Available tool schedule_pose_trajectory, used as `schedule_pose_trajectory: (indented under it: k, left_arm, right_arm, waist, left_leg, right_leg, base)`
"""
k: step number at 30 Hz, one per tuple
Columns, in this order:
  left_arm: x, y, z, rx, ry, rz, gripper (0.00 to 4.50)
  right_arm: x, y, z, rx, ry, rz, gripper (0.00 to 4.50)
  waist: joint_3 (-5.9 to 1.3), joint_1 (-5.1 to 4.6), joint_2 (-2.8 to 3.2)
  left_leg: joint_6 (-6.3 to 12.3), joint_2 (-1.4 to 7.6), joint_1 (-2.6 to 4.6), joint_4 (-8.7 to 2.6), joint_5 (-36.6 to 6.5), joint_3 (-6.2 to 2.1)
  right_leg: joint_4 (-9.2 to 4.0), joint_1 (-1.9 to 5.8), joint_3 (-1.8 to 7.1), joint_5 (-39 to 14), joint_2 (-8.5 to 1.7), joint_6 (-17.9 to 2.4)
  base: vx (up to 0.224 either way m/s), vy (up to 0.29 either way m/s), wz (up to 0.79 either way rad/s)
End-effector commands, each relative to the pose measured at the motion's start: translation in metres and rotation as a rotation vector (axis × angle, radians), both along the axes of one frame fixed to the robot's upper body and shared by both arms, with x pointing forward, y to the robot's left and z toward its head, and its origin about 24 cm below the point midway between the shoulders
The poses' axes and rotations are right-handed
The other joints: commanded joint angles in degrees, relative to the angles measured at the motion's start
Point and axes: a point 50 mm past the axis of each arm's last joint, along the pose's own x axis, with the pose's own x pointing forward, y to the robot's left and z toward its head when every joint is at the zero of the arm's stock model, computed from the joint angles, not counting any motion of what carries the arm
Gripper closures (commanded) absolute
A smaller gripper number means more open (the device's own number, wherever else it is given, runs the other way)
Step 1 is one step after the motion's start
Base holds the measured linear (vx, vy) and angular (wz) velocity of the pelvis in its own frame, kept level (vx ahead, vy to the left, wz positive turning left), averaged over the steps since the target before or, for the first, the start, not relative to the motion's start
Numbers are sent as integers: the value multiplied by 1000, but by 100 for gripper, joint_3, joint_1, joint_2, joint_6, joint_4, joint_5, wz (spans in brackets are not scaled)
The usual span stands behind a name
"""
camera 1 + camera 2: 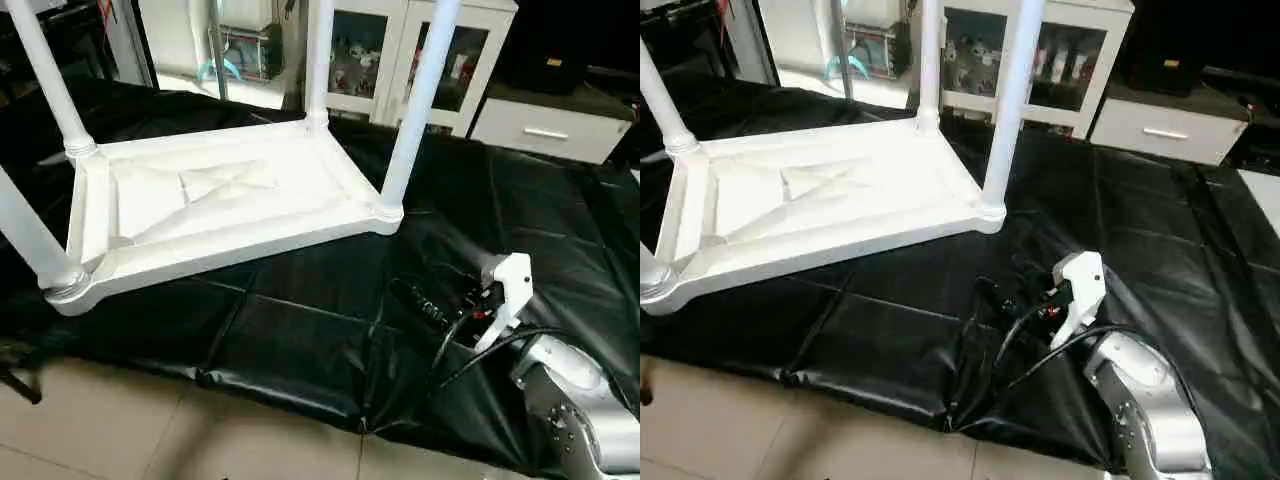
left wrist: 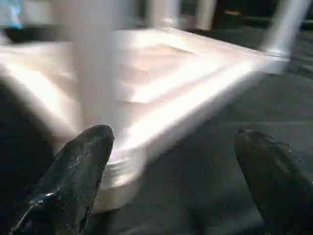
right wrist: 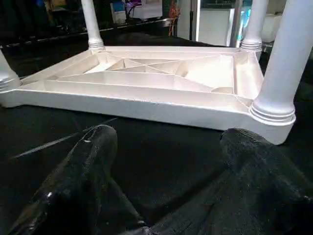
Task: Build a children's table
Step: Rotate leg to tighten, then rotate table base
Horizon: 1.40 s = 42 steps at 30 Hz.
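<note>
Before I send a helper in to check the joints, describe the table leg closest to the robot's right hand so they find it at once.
On the black mat the white tabletop lies upside down with four legs standing up from its corners. The leg in question stands in the corner socket facing the right hand; unlike the others, it rises beside the mat's open stretch in front of the white glass-door cabinet.

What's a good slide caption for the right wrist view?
Open right gripper faces the upturned tabletop, four legs seated.

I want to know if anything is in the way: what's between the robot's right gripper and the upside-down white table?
Just bare black mat. In the head views, nothing sits between the right gripper and the tabletop; the right wrist view shows the same.
</note>
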Motion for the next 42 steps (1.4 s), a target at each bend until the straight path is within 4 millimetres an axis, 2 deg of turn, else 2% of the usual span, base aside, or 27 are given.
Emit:
schedule_pose_trajectory:
  k: [1,3,4,6,7,8,9,10,11,12,13,14,17,19,21,22,27,29,30,33,34,36,38,39,40,41,42]
  left_arm:
    - [-8,18,8,21,-42,94,3]
    - [-11,24,10,25,-43,127,3]
    - [-12,29,12,30,-45,145,3]
    - [-8,28,14,31,-59,128,3]
    - [-3,26,16,23,-83,105,3]
    - [3,23,19,4,-104,81,3]
    - [10,19,21,-18,-127,54,3]
    - [20,13,23,-39,-139,25,3]
    - [20,13,23,-39,-139,25,3]
    - [35,4,25,-48,-145,-26,3]
    - [41,0,26,-45,-148,-48,3]
    - [49,-4,28,-42,-156,-67,3]
    - [68,-14,32,-41,-167,-106,3]
    - [75,-20,32,-51,-157,-145,3]
    - [78,-23,32,-59,-147,-174,3]
    - [81,-26,32,-68,-143,-195,3]
    - [100,-44,30,-75,-131,-249,3]
    - [109,-60,27,-92,-108,-335,3]
    - [116,-78,24,-115,-84,-440,3]
    - [119,-87,22,-120,-69,-486,3]
    - [125,-115,18,-142,-46,-620,3]
    - [128,-126,17,-150,-40,-670,3]
    - [134,-162,14,-157,-18,-835,3]
    - [134,-162,14,-157,-18,-835,3]
    - [136,-183,14,-162,-11,-914,3]
    - [141,-226,13,-180,-25,-1048,3]
    - [141,-226,13,-180,-25,-1048,3]
  right_arm:
    - [3,0,2,3,-12,15,79]
    - [3,0,2,0,-13,19,79]
    - [3,0,2,-2,-14,23,79]
    - [4,0,2,0,-15,23,79]
    - [4,0,2,2,-16,23,79]
    - [4,0,2,3,-16,24,79]
    - [5,0,2,4,-15,24,79]
    - [5,0,2,5,-14,25,79]
    - [5,0,2,5,-14,25,79]
    - [6,1,1,4,-11,28,79]
    - [6,1,1,3,-11,29,79]
    - [6,1,1,3,-11,30,79]
    - [6,3,1,5,-13,35,79]
    - [6,3,2,6,-14,36,79]
    - [5,3,2,5,-15,37,79]
    - [5,3,1,5,-15,37,79]
    - [3,4,1,8,-12,39,79]
    - [3,5,0,6,-11,50,79]
    - [2,6,0,-2,-7,71,79]
    - [1,6,0,-6,-3,86,79]
    - [-4,8,-3,-17,16,138,79]
    - [-6,9,-4,-22,24,159,79]
    - [-15,11,-8,-32,58,231,79]
    - [-15,11,-8,-32,58,231,79]
    - [-21,12,-11,-38,77,272,79]
    - [-30,13,-13,-42,98,333,79]
    - [-30,13,-13,-42,98,333,79]
  waist:
    - [-199,-5,139]
    - [-148,-30,166]
    - [-175,-27,168]
    - [-182,-11,158]
    - [-180,9,144]
    - [-184,43,169]
    - [-179,34,130]
    - [-192,69,141]
    - [-181,88,143]
    - [-172,76,148]
    - [-193,87,135]
    - [-186,91,141]
    - [-192,80,150]
    - [-201,47,124]
    - [-215,30,148]
    - [-217,29,145]
    - [-240,53,124]
    - [-248,75,137]
    - [-253,98,128]
    - [-241,189,131]
    - [-253,192,121]
    - [-244,233,113]
    - [-251,256,105]
    - [-250,260,96]
    - [-248,256,69]
    - [-263,274,60]
    - [-269,317,67]
  left_leg:
    - [-116,52,92,-586,-2861,-54]
    - [-199,65,203,-605,-3444,-82]
    - [-214,64,222,-603,-3483,-96]
    - [-217,78,229,-608,-3436,-89]
    - [-218,84,223,-616,-3388,-82]
    - [-244,89,248,-617,-3387,-74]
    - [-246,93,240,-618,-3370,-67]
    - [-275,87,256,-618,-3329,-57]
    - [-299,87,270,-608,-3342,-49]
    - [-310,82,237,-616,-3348,-61]
    - [-322,82,221,-625,-3295,-74]
    - [-328,79,243,-619,-3323,-71]
    - [-358,67,218,-616,-3251,-89]
    - [-356,68,188,-617,-3187,-102]
    - [-361,76,193,-615,-3119,-100]
    - [-351,74,213,-605,-3054,-73]
    - [-318,80,217,-579,-2771,-25]
    - [-317,86,211,-577,-2589,-9]
    - [-320,93,230,-571,-2549,6]
    - [-315,104,229,-570,-2503,32]
    - [-317,106,219,-571,-2503,29]
    - [-300,115,220,-565,-2444,44]
    - [-285,116,195,-571,-2413,32]
    - [-272,121,196,-566,-2415,37]
    - [-232,112,176,-562,-2399,45]
    - [-201,112,162,-552,-2271,42]
    - [-172,118,160,-520,-2174,43]
  right_leg:
    - [-446,161,129,-2801,-157,-490]
    - [-519,103,100,-3262,-156,-448]
    - [-518,117,105,-3247,-170,-456]
    - [-511,112,129,-3098,-176,-515]
    - [-495,116,141,-2987,-178,-569]
    - [-489,106,152,-2927,-187,-618]
    - [-485,109,153,-2876,-186,-644]
    - [-474,114,157,-2824,-188,-680]
    - [-469,96,160,-2746,-191,-726]
    - [-455,129,153,-2765,-198,-720]
    - [-444,170,147,-2804,-213,-682]
    - [-469,155,144,-2888,-216,-663]
    - [-465,199,138,-2970,-237,-624]
    - [-459,231,133,-2994,-246,-606]
    - [-442,230,142,-2835,-246,-671]
    - [-433,208,151,-2666,-227,-769]
    - [-371,220,165,-2123,-210,-993]
    - [-339,241,168,-1867,-214,-1087]
    - [-329,237,167,-1804,-214,-1133]
    - [-320,236,175,-1772,-224,-1176]
    - [-314,262,176,-1790,-232,-1162]
    - [-324,257,179,-1744,-234,-1188]
    - [-334,287,176,-1837,-247,-1132]
    - [-341,285,179,-1824,-244,-1129]
    - [-348,294,181,-1847,-247,-1135]
    - [-346,306,180,-1811,-255,-1122]
    - [-349,320,175,-1746,-266,-1152]
  base:
    - [0,0,0]
    - [0,0,0]
    - [0,0,0]
    - [0,0,0]
    - [0,0,0]
    - [0,0,0]
    - [0,0,0]
    - [0,0,0]
    - [0,0,0]
    - [0,0,0]
    - [0,0,0]
    - [0,0,0]
    - [0,0,0]
    - [0,0,0]
    - [0,0,0]
    - [0,0,0]
    - [0,0,0]
    - [0,0,0]
    - [0,0,0]
    - [0,0,0]
    - [0,0,0]
    - [0,0,0]
    - [0,0,0]
    - [0,0,0]
    - [0,0,0]
    - [0,0,0]
    - [0,0,0]
